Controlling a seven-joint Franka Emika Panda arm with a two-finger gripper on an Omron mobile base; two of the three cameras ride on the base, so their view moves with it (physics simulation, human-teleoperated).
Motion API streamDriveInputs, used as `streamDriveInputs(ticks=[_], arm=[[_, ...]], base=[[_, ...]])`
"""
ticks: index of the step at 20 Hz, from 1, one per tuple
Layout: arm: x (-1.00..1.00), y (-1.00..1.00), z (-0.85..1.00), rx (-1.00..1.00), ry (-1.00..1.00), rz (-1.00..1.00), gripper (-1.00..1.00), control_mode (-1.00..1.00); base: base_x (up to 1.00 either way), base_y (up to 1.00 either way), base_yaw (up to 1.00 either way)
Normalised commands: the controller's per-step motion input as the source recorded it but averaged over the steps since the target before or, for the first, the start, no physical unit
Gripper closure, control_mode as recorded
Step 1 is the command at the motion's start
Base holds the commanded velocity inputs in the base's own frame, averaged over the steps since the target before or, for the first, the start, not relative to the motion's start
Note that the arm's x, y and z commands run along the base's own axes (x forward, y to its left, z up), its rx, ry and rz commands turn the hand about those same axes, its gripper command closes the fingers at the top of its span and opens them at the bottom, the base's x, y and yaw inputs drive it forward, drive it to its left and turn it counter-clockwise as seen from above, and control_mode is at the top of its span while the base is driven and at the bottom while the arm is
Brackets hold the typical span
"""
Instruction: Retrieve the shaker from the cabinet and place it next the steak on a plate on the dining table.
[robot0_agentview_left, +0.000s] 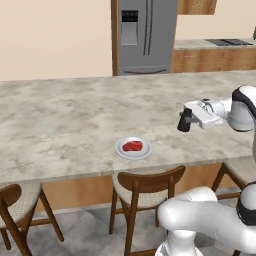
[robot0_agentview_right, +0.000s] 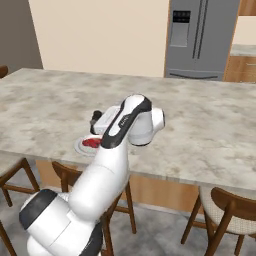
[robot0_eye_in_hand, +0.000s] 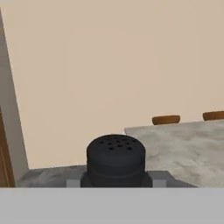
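Wooden chairs (robot0_agentview_left: 145, 187) line the near edge of the dining table (robot0_agentview_left: 60, 115), closest to the base cameras, with the arm rising just in front of them. Clamped between the jaws of the gripper (robot0_agentview_left: 187, 121) is the shaker (robot0_agentview_left: 185, 121), a small black cylinder. It looks upright and held clear above the stone top, to the right of the plate and not yet beside it. In the hand view its perforated cap (robot0_eye_in_hand: 116, 151) sits low at centre, with the fingers closed against its sides, so the grip looks square and the shaker should not tip when set down.

Left of the shaker and nearer the table's front edge lies the plate (robot0_agentview_left: 121, 151), round and pale, with the steak (robot0_agentview_left: 132, 146) flat in its middle. From the right base view, the shaker (robot0_agentview_right: 95, 117) hangs just behind the plate (robot0_agentview_right: 80, 146), partly masked by the arm's forearm.

Carrying appears to be nearly over; lowering is what remains. Since the meat takes up the plate's centre, the likely landing spot is the bare rim area beside it. Beyond the table stands a steel refrigerator (robot0_agentview_left: 145, 35) against the far wall.
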Motion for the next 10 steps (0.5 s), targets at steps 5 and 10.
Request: streamDriveInputs(ticks=[5, 10], arm=[[0.24, 0.0, -0.39, -0.13, -0.02, 0.13, 1.0, -1.0], [0.01, 0.0, -0.26, -0.12, 0.0, 0.01, 1.0, -1.0]], base=[[0.0, 0.0, 0.0], [0.0, 0.0, 0.0]])
